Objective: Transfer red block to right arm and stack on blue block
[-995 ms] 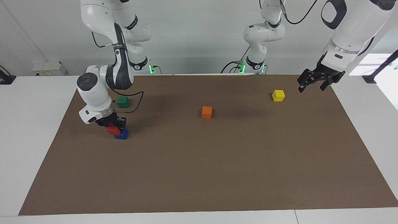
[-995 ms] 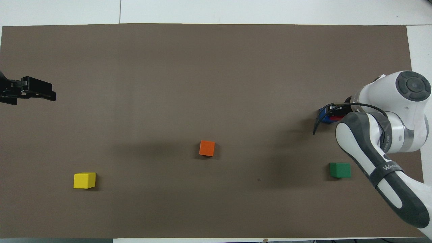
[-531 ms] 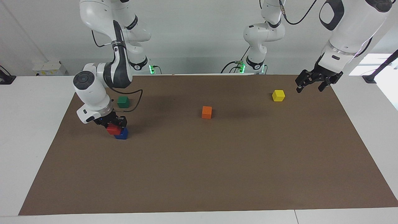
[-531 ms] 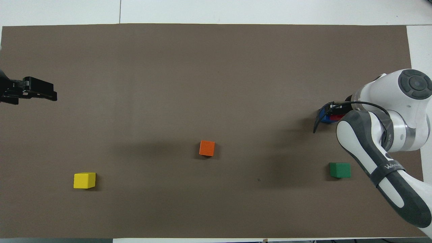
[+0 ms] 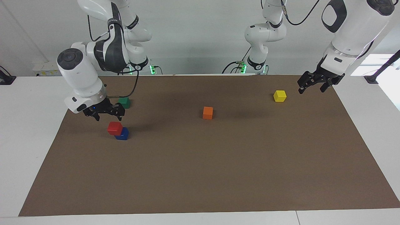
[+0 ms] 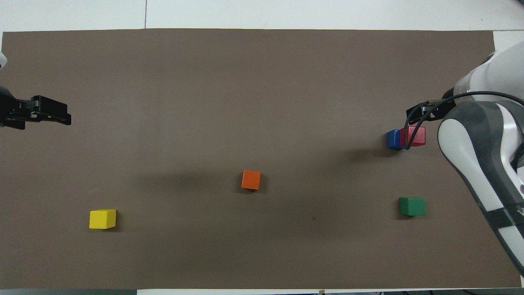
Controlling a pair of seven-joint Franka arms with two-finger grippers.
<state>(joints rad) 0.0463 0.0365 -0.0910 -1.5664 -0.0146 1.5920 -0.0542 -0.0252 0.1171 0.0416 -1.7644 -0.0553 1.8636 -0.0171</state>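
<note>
The red block (image 5: 114,127) rests on the blue block (image 5: 123,134), set a little off-centre toward the right arm's end of the table. The pair also shows in the overhead view as red (image 6: 416,136) and blue (image 6: 393,139). My right gripper (image 5: 108,116) is open and empty, raised just above the stack and clear of it. In the overhead view its fingers show beside the arm. My left gripper (image 5: 311,88) is open and empty. It waits in the air over the mat's edge at the left arm's end, and shows in the overhead view (image 6: 61,118).
An orange block (image 5: 207,112) lies mid-mat. A yellow block (image 5: 279,96) lies toward the left arm's end. A green block (image 5: 124,102) lies nearer to the robots than the stack. A brown mat (image 5: 218,175) covers the white table.
My right gripper has opened, let go of the red block and risen off it. The red block stays on the blue block. The left arm has hardly moved.
</note>
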